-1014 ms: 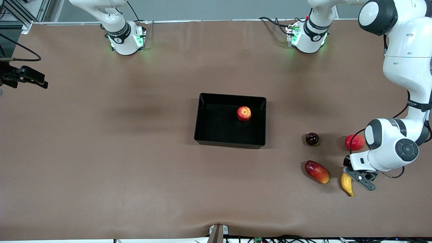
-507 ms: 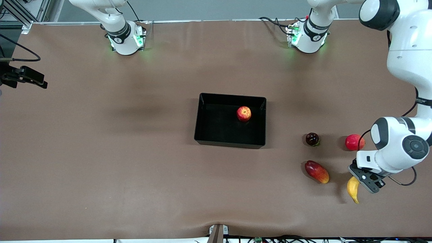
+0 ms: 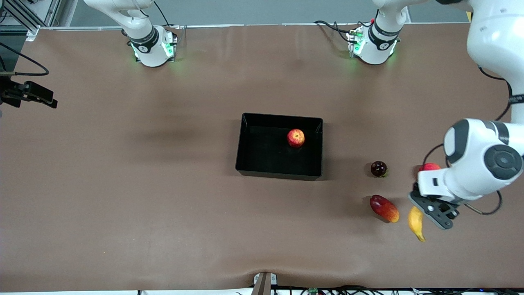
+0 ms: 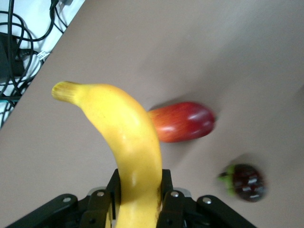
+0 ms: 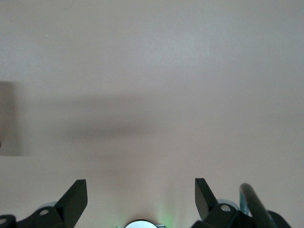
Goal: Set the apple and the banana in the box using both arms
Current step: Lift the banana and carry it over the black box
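Banana: clamped around its middle between the fingers of the left gripper, lifted above the tabletop toward the left arm's end, beside the mango. Long axis angled down and away from the gripper, free tip lowest in the front view. Stem end and inward curve seen plainly only in the left wrist view, where the banana fills the middle, flanked by both fingers.

Apple: inside the box, near the wall toward the left arm's end, stem dimple up. Seen in the front view only.

Mango and dark purple round fruit: on the tabletop below the banana in the left wrist view. Purple fruit farther from the front camera than the mango.

Red-pink round fruit: partly hidden by the left arm, front view only.

Right gripper: waiting over bare tabletop at the right arm's end, fingers spread wide, grasping nothing; seen at the front view's edge.
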